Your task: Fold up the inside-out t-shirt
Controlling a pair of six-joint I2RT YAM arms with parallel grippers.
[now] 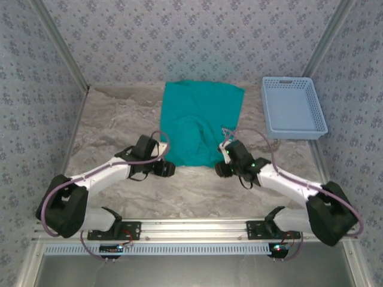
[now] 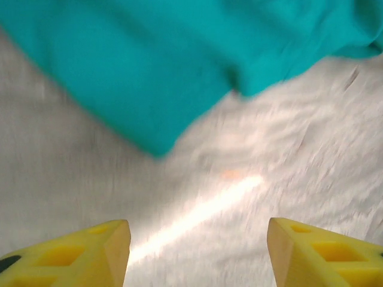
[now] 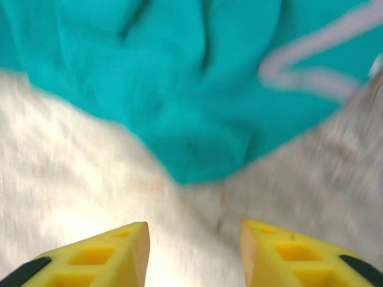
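Marbled table (image 1: pixel 108 119), t-shirt (image 1: pixel 200 122) rumpled; left gripper (image 2: pixel 197 230), right gripper (image 3: pixel 194 227) parted, empty.

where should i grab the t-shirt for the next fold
Probably the two near corners of the t-shirt, coming in low from the near side: they stick out thin and flat onto bare table, while the middle is bunched.

Your left arm (image 1: pixel 102 173) stretches from the lower left toward frame centre, and your right arm (image 1: pixel 287 182) mirrors it from the lower right. The left gripper (image 2: pixel 197 230) and right gripper (image 3: pixel 194 230) both hold their yellow fingers apart, gripping nothing.
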